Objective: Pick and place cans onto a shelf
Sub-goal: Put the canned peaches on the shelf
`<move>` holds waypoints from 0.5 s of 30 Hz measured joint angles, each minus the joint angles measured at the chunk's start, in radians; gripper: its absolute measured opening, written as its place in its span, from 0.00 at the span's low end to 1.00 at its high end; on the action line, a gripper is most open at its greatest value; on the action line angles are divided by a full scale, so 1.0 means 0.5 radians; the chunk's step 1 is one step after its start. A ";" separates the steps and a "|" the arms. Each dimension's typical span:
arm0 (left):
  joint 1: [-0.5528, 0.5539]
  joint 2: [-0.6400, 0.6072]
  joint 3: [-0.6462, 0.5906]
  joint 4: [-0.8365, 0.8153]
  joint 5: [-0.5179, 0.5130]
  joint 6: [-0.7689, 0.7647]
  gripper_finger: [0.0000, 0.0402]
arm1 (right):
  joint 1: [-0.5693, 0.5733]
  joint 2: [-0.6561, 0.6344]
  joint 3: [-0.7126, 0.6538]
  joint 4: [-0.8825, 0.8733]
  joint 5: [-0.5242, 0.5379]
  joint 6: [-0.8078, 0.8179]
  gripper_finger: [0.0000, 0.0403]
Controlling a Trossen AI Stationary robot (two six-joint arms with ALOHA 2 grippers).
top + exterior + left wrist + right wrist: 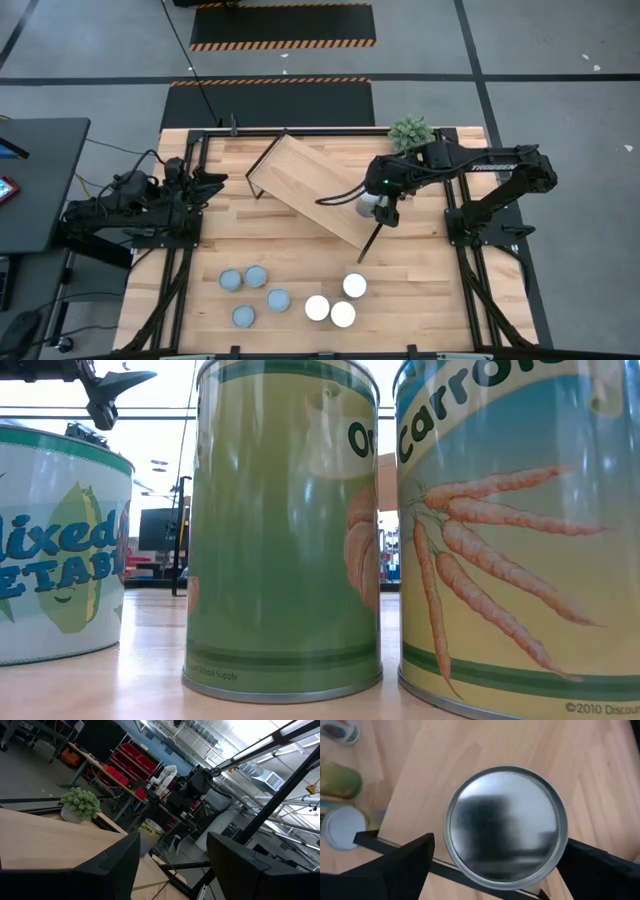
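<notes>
The shelf (315,190), a light wood board on a thin black frame, lies slantwise in the middle of the table. One can (367,206) with a silvery top (505,837) stands upright on the board (470,760) near its right end. My right gripper (378,208) hangs over it, pointing steeply down. It is open (499,846), a finger on either side of the can, and no touch shows. Several more cans stand on the table near its front edge, some blue-grey-topped (256,276), some white-topped (343,314). My left gripper (215,182) waits open (172,865) at the table's left.
A small potted plant (411,131) stands at the far right of the table, close behind my right arm. In the low view three of the front cans fill the picture: a mixed-vegetables can (55,550), a green one (285,530) and a carrots one (520,530).
</notes>
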 joint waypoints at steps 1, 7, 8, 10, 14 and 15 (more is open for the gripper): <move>0.000 0.000 0.000 0.000 0.000 0.000 0.59 | -0.008 0.000 0.000 0.001 -0.001 -0.004 0.99; 0.000 0.000 0.000 0.000 0.000 0.000 0.59 | -0.029 0.000 0.000 0.002 0.009 -0.069 0.99; 0.000 0.000 0.000 0.000 0.000 0.000 0.59 | -0.029 0.000 0.000 0.002 0.009 -0.075 0.99; -0.001 0.000 0.000 0.000 0.000 0.000 0.59 | -0.029 0.000 0.000 0.000 0.007 -0.075 0.99; 0.000 0.000 0.000 0.000 0.000 -0.002 0.59 | -0.028 0.000 0.000 0.000 0.009 -0.144 0.99; 0.000 0.000 0.000 0.000 0.000 -0.002 0.59 | -0.028 0.000 0.000 0.000 0.009 -0.186 0.99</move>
